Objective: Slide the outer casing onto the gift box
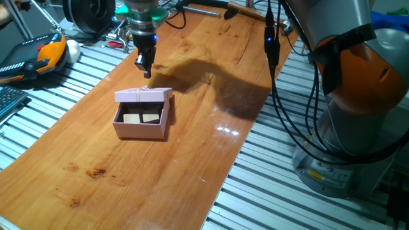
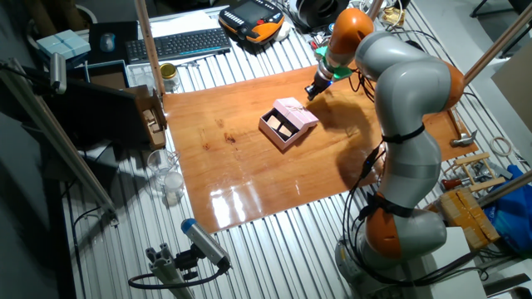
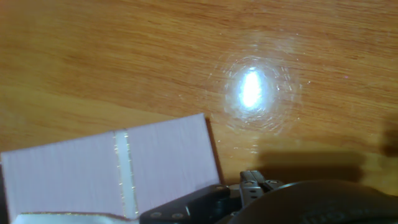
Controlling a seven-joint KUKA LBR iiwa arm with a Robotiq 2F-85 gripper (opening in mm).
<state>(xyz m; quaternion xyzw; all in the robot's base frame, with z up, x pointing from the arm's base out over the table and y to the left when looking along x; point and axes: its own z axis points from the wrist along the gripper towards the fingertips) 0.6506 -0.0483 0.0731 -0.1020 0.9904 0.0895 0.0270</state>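
On the wooden desk [image 1: 192, 147] we see the pink casing [image 1: 144, 95] sitting only partly over the box [image 1: 141, 123], whose tan squares [image 1: 142, 117] remain exposed at the open front. The pincer [image 1: 144, 68] hangs just behind the casing's far edge, apart from it as far as we can judge; its fingers are shut, and it appears to hold nothing.

The risk from here, in our judgement, is a push that drives casing and box together across the smooth wood rather than closing one over the other, since nothing braces the box. A contact off-centre could also skew the casing and jam it on the tray's walls.

The two fixed views show the box's open front and the squares inside; the hand view does not. It gives instead a close look at the casing's top, its pale string [image 3: 123, 174] running across, and a bright glare on the wood beyond.
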